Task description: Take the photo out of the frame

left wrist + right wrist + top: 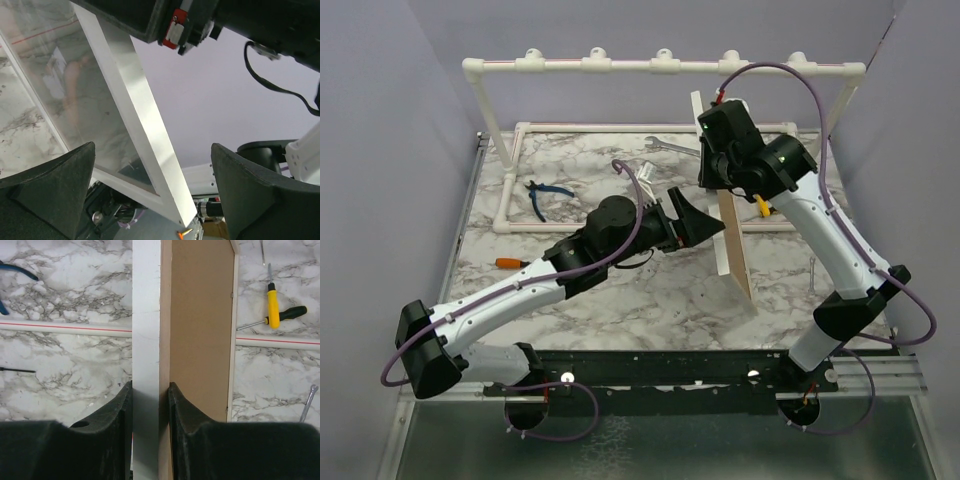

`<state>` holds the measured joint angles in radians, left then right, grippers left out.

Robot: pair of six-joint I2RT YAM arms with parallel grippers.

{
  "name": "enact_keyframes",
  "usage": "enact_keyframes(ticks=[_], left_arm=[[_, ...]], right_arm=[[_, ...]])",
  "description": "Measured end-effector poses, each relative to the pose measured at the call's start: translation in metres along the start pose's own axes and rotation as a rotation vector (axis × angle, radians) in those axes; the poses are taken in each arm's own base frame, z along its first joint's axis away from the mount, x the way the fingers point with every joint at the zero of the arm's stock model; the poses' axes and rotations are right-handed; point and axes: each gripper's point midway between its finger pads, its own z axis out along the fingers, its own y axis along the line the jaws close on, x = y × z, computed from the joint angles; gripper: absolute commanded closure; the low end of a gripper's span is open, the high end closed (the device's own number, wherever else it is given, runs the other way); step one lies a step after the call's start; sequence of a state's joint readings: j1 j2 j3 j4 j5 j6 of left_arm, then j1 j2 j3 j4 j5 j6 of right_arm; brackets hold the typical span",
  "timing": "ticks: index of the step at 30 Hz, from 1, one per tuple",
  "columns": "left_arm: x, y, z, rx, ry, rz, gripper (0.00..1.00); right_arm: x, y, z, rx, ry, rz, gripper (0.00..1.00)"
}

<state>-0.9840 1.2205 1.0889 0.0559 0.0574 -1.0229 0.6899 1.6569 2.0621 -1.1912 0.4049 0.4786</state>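
While the right pincer (150, 388) clamps its top edge, the frame (734, 245) is held on edge above the marbled counter (620, 295), right of centre.
Smooth white border, glossy glass front, matte brown fibreboard back. The left pincer (152, 147) gapes wide beside the glass. The photo cannot be made out behind reflections.

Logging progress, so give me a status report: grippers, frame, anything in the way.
Right gripper shut on the frame, upright on edge. Left gripper open beside its glass. Photo not discernible. Nothing blocking.
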Motion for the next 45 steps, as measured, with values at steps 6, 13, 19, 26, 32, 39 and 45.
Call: enact_keyframes(ticks=[6, 13, 19, 26, 32, 39, 45], left_arm=[[0.006, 0.008, 0.012, -0.052, 0.015, -0.018, 0.11], [0.009, 0.024, 0.016, -0.114, 0.011, -0.034, 0.30], [0.024, 0.068, 0.008, -0.236, 0.018, -0.029, 0.48], [0.041, 0.119, -0.029, -0.352, 0.013, -0.043, 0.63], [0.040, 0.146, -0.059, -0.335, -0.068, -0.060, 0.74], [0.057, 0.195, -0.075, -0.367, -0.101, -0.076, 0.70], [0.057, 0.216, -0.084, -0.416, -0.126, -0.062, 0.37]], right_arm=[[0.005, 0.011, 0.003, -0.024, 0.003, 0.001, 0.73], [0.014, 0.032, 0.011, -0.088, 0.016, 0.022, 0.55], [0.026, 0.040, 0.021, -0.119, 0.034, 0.036, 0.45], [0.022, 0.037, 0.005, -0.173, -0.029, 0.076, 0.42], [0.018, 0.027, -0.013, -0.210, -0.121, 0.122, 0.42], [0.060, 0.002, -0.009, -0.200, -0.132, 0.153, 0.42], [0.101, -0.026, 0.013, -0.121, -0.076, 0.158, 0.42]])
